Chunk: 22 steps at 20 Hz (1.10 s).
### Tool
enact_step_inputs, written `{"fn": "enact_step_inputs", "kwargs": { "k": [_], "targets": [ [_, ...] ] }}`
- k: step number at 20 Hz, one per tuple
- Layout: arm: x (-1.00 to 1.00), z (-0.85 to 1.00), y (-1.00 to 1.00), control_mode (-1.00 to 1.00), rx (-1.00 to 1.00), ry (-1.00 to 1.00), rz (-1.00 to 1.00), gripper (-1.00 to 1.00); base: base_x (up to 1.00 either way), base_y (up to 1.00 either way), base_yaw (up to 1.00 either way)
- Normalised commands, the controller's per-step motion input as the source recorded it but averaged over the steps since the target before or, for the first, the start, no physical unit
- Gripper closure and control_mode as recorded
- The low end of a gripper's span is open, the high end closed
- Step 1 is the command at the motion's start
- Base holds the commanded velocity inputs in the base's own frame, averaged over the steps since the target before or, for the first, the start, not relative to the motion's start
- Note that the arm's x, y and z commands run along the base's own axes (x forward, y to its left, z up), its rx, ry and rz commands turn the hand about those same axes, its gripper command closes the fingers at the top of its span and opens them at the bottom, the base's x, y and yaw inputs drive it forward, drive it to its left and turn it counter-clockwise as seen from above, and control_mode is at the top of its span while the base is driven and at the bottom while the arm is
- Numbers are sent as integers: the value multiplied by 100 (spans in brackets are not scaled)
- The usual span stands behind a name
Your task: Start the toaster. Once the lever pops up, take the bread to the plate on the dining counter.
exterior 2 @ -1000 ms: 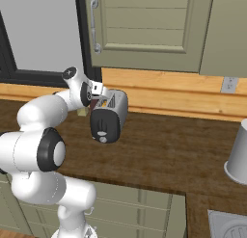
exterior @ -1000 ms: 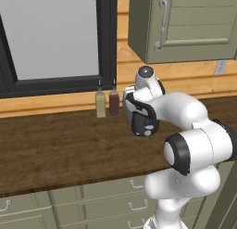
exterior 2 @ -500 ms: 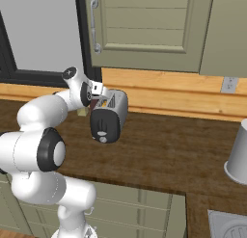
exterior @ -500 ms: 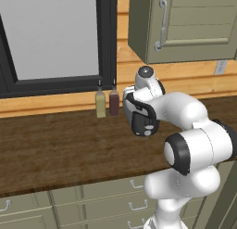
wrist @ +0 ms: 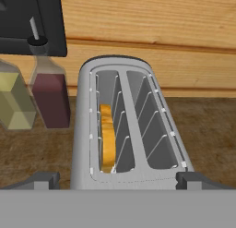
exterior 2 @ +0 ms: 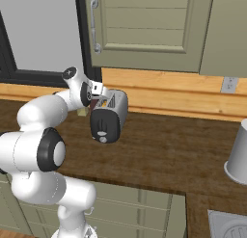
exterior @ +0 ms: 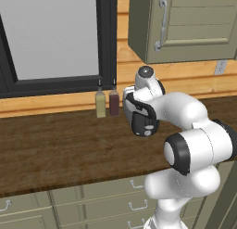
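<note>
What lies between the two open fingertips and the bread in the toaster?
Nothing lies between. In the hand view the gripper is open above the toaster, and the bread sits down in its left slot, with just the slot's wire guides beside it.

Access from above the toaster [wrist: 126, 130]: open. Both slots are uncovered; the gripper [wrist: 117, 178] sits over the top with its fingers spread wide, one tip off each long side of the body.

Left slot (as seen in the hand view) is partly taken up by the bread [wrist: 108, 141], standing on edge among the wire guides. The right slot is free down to the wires.

Obstacles: two bottles [wrist: 50, 91] stand just beside the toaster, against the wooden back wall. The wall runs close behind it. A wall cabinet [exterior 2: 144, 30] hangs above and behind.

Worktop [exterior 2: 178, 150] in front and to the right of the toaster is bare as far as the grey canister [exterior 2: 239, 155].
</note>
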Motion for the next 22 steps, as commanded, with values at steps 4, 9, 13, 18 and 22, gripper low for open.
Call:
{"fn": "enact_step_inputs", "kwargs": {
  "k": [4,9,13,18,22],
  "targets": [
    [0,0,0,-100,0,0,0,-100,0,0,0],
    [0,0,0,-100,0,0,0,-100,0,0,0],
    [0,0,0,-100,0,0,0,-100,0,0,0],
    [0,0,0,-100,0,0,0,-100,0,0,0],
    [0,0,0,-100,0,0,0,-100,0,0,0]
  ]
}}
